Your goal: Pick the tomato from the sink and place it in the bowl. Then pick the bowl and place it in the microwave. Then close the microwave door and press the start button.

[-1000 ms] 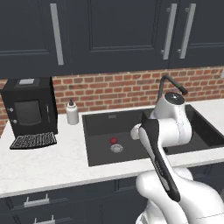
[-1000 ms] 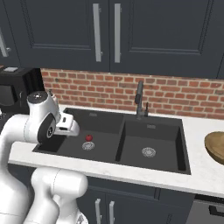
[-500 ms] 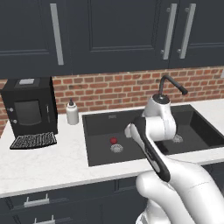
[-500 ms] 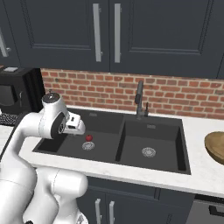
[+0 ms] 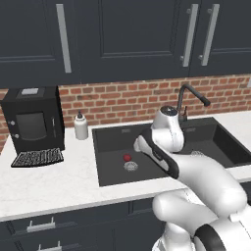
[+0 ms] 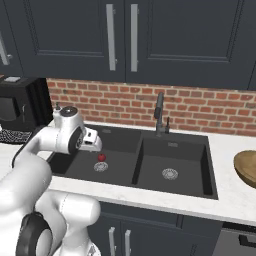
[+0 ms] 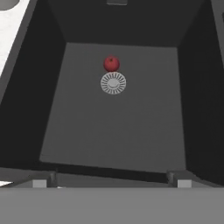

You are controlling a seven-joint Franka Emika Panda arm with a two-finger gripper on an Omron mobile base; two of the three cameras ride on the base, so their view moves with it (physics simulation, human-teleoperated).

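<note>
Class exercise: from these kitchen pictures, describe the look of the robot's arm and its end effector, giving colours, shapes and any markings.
The arm is glossy white, built of thick rounded segments with dark grey bands and caps at the joints. The end effector is a small white block. No cables or markings can be made out.

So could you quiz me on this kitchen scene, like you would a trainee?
1. True or false: the tomato lies in the sink basin, right beside a round drain.
2. Which basin holds it in the right base view? A) left B) right
3. Fill in: the wooden bowl sits on the ____ to the right of the sink.

Key: 1 true. 2 A. 3 counter.
</note>
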